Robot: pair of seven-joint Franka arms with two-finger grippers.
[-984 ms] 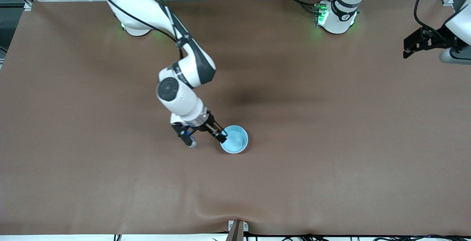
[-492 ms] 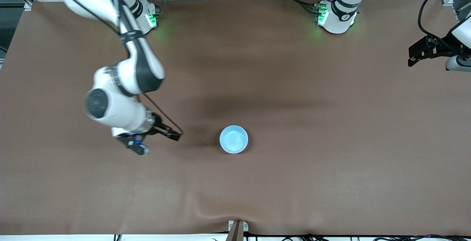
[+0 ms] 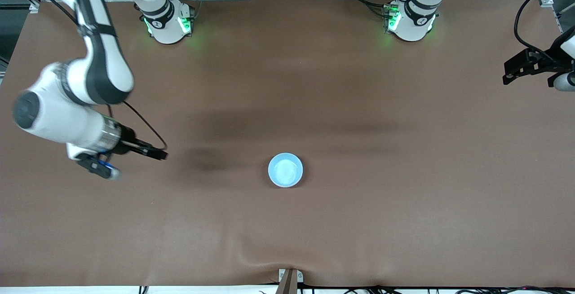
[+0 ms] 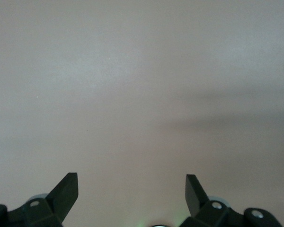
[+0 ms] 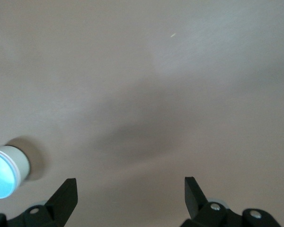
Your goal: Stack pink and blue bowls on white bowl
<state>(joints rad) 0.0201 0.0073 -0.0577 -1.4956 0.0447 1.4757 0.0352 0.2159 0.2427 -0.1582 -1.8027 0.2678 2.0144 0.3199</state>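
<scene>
Setting: brown cloth-covered table point(image 3: 404, 204) under bright lab light, both arm bases along its edge farthest from the front camera, cable racks past them.

Just changed: a second ago the right gripper point(image 3: 134, 159) stood at the rim of the blue bowl point(image 3: 285, 170); now it hangs over bare table toward the right arm's end, well apart from the bowl, jaws spread wide and holding nothing.

What it means: the blue bowl looks released on the stack, so the task appears finished or all but finished, with the arm pulling away.

Bowl stack: sits near the table's middle, somewhat nearer the front camera than the centre. From above only the light sky-blue inside shows.

White bowl point(image 5: 20, 163): in the right wrist view a plain white outer wall shows under the blue rim, consistent with nesting.

Pink bowl: cannot be made out in any view; presumably hidden between the two.

Left gripper point(image 3: 521, 67): waits over the edge at the left arm's end of the table, jaws wide apart and empty, only bare cloth under it.
</scene>
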